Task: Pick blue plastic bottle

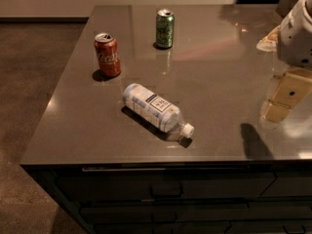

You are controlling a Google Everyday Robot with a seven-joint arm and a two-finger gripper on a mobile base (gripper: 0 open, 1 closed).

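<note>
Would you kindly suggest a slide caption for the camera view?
Blue plastic bottle lies sideways on the countertop, red can and green can upright behind, pincer at far right.

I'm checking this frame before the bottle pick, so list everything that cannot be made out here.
All in the camera view:
1. The gripper is over the counter's right side, right of the blue plastic bottle; its arm is cut off by the right edge.
2. The bottle's label: print too small to read.
3. One of the gripper's fingers, far right: partly hidden behind the arm.
4. A dark object, top right: cut by the top edge.
</note>
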